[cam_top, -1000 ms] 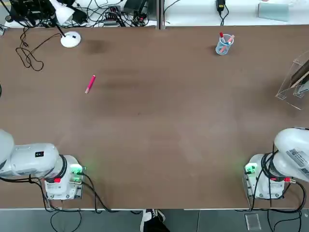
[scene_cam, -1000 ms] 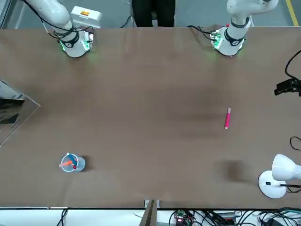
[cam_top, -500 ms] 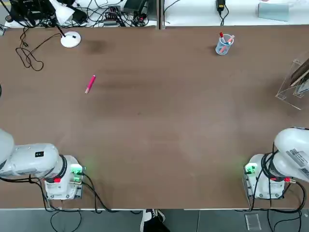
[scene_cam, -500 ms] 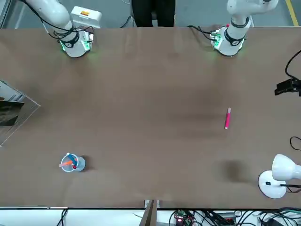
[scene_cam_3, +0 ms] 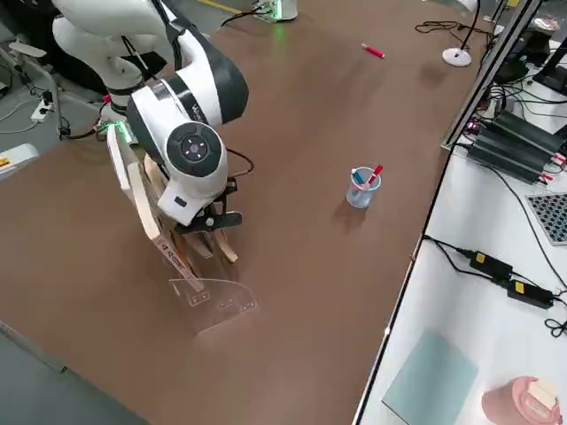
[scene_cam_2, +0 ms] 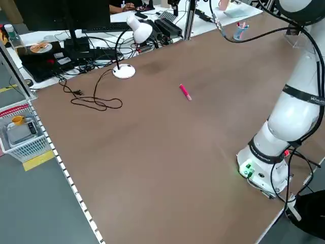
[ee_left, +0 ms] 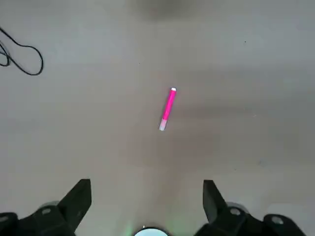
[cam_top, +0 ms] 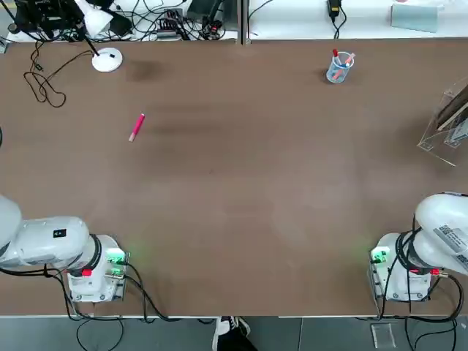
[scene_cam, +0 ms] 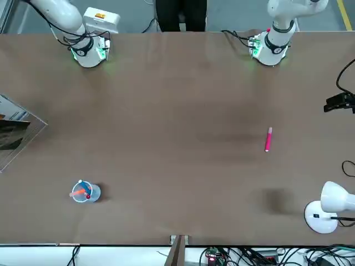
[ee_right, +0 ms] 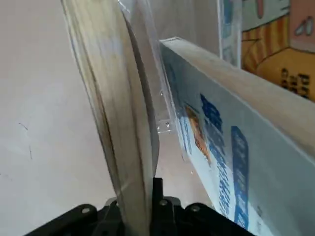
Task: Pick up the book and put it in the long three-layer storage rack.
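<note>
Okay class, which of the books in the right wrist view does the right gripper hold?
The dark-covered book, pinched by the right gripper at the clear rack; the blue-lettered book and orange-striped book are outside its fingers.

Between my two arms the bare tabletop [cam_top: 219,190] is lying open, a pink marker [cam_top: 137,127] its lone obstacle; beside my right jaws [ee_right: 155,211], a white-and-blue book [ee_right: 221,137] and clear rack panels [ee_right: 160,83] are crowding the way.
</note>
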